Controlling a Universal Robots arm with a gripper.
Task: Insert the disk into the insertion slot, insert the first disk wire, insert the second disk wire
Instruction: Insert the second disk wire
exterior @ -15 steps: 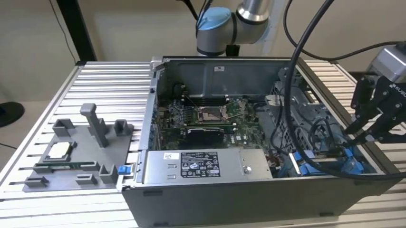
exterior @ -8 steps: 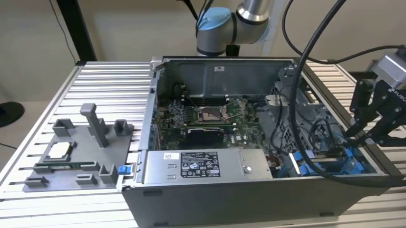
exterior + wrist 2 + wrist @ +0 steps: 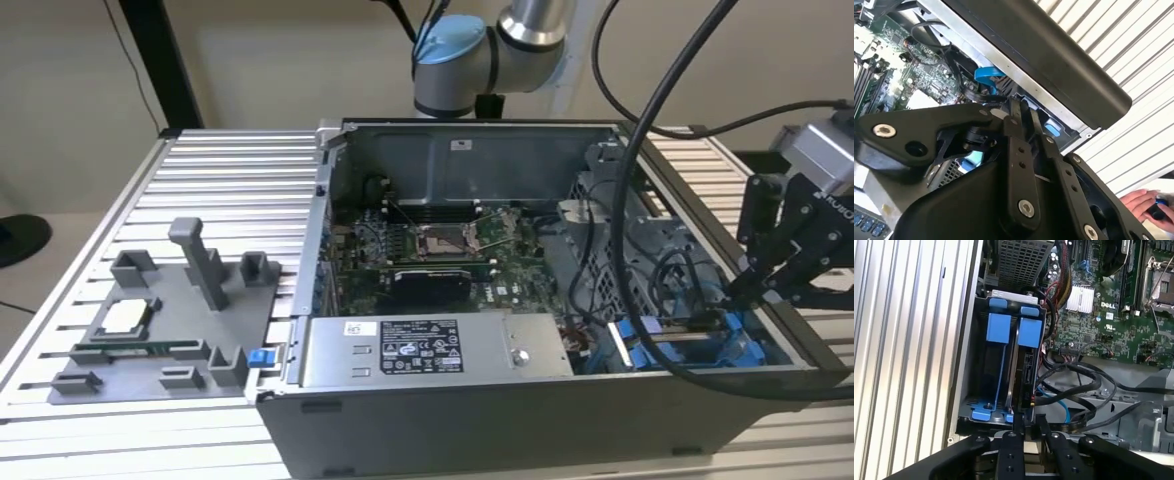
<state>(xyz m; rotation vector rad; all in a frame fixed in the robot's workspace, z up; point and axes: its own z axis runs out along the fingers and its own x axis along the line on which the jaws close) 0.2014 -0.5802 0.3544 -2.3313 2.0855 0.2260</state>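
I see the gripper (image 3: 1029,419) down in the corner of the open computer case (image 3: 534,425), at the mouth of the insertion slot (image 3: 997,329). The disk (image 3: 1023,365) stands on edge inside that slot, between its blue rails. The gripper hangs just beside the disk's connector edge, near a blue cable (image 3: 1060,401). I cannot tell whether it is clenched or released.

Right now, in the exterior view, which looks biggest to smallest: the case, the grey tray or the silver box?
1. case
2. grey tray
3. silver box
Tray and box look similarly near the camera, so this order seems safe.
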